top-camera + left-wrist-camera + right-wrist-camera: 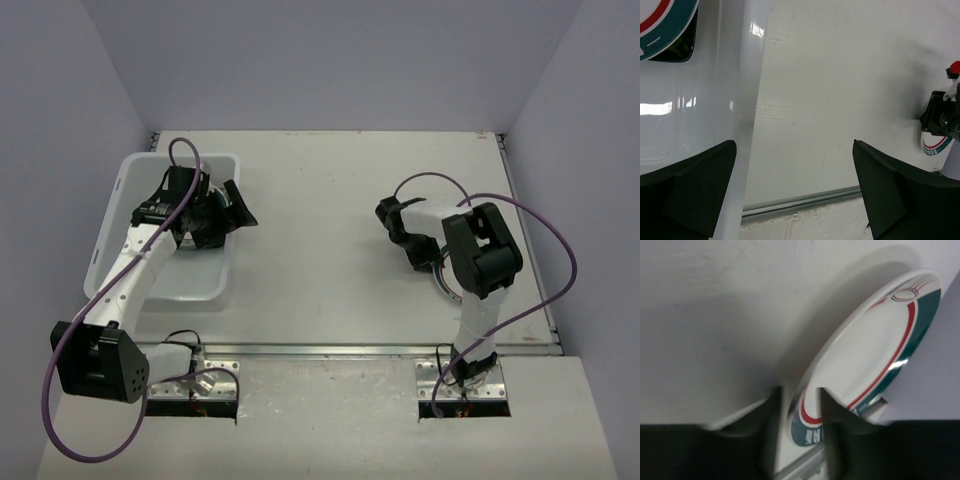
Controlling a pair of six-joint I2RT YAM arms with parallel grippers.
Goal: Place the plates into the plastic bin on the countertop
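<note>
Teal-rimmed plate [875,350] on the right half of the worktop [320,250], tilted up on edge, lower rim pinched between the fingers of the right hand [801,415]. Stands well apart from the plastic bin [180,156] at the far left; from the right hand, bin to the left across the worktop. Calls, by judgement, for a lift and a leftward carry to a point over the bin. Left hand [225,218] poised above the bin's right-hand wall, fingers [695,190] spread wide, gripping nothing; nearer to the bin than the right hand, yet well apart from the tilted plate. Bin contents, from the left wrist view: second plate [657,20], also teal-rimmed with a red ring, lying upon a black item [680,50], perhaps a square plate, too little in view for certainty. Remainder of the bin floor only partly hidden beneath the left arm in the top view. Metal rail [330,350] along the near edge of the worktop. Possible hazards: slip of a plate held by its rim alone; crowding between the two arms at the bin's right-hand wall.
</note>
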